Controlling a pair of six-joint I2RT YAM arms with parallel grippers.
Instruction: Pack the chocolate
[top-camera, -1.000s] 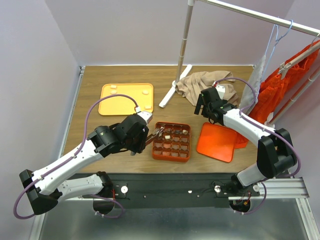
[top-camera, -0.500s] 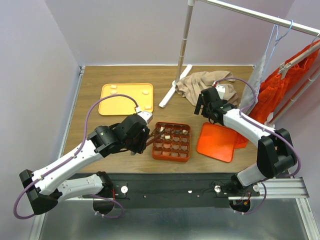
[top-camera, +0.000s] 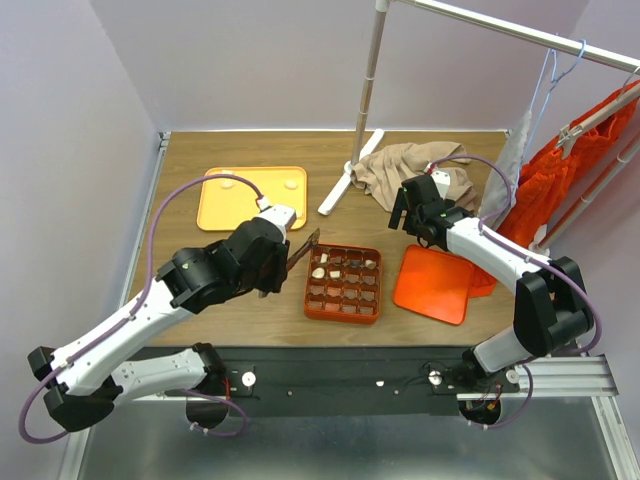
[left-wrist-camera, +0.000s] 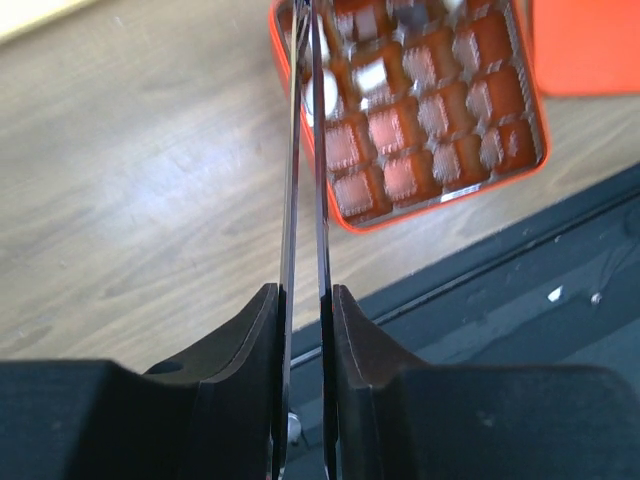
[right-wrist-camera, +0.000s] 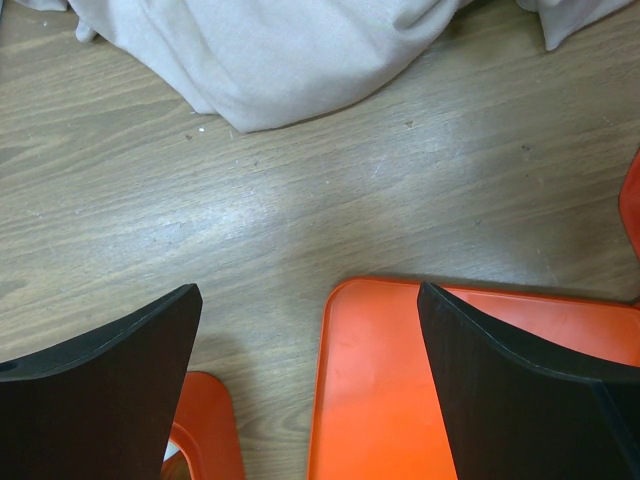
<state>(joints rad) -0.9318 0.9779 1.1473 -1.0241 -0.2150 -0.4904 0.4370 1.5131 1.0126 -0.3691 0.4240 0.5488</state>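
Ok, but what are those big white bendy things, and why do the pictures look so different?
Those are two robot arms, bolted to the near edge of a wooden table. The wide picture comes from a camera high above them. The other two come from a small camera on each arm's wrist, so you see that arm's own fingers up close.

On the table are an orange box with little square pockets, some holding chocolates. There is also a yellow tray with a few small lumps, a flat orange lid and a crumpled cloth.

The left arm's fingers are nearly closed near the box's corner. I see a long, thin tool pinched between them. The right arm's fingers are wide open above the lid's corner and hold nothing.
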